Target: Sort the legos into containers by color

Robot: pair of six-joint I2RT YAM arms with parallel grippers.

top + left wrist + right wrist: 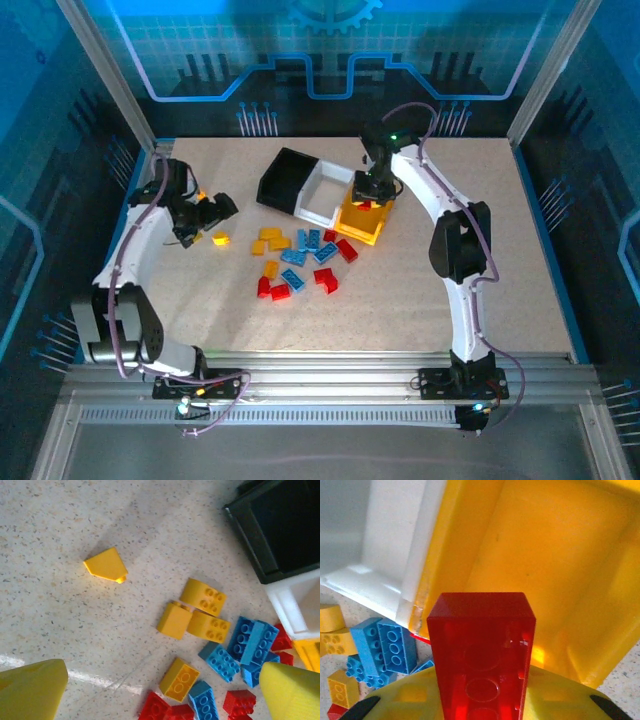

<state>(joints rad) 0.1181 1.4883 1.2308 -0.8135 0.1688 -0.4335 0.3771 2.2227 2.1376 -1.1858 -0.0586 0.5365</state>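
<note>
- Top view, right arm: right gripper [368, 190] clenched on one red brick [366, 204], poised over the yellow bin [372, 234]. White bin [318, 205] is just to its left, black bin [280, 185] beyond that.
- Top view, left arm: left gripper [212, 212] spread wide and empty. One yellow wedge [221, 238] lies just beside it, and the loose legos [300, 262] lie further to its right.
- Left wrist view: fingertips [30, 690] stand far apart with nothing between them. The wedge lies ahead of them, with mixed yellow, blue and red bricks ahead and to the right.
- Right wrist view: the brick is held lengthwise between the pads, its far end reaching over the yellow bin's floor. The bin's near rim is just left of the brick, and the white bin's wall is further left.
- Handling note: the step is judged to be the drop. The brick sits inside the rim, over open floor, so the jaws can part here. Let go here, it should drop into the yellow bin.
</note>
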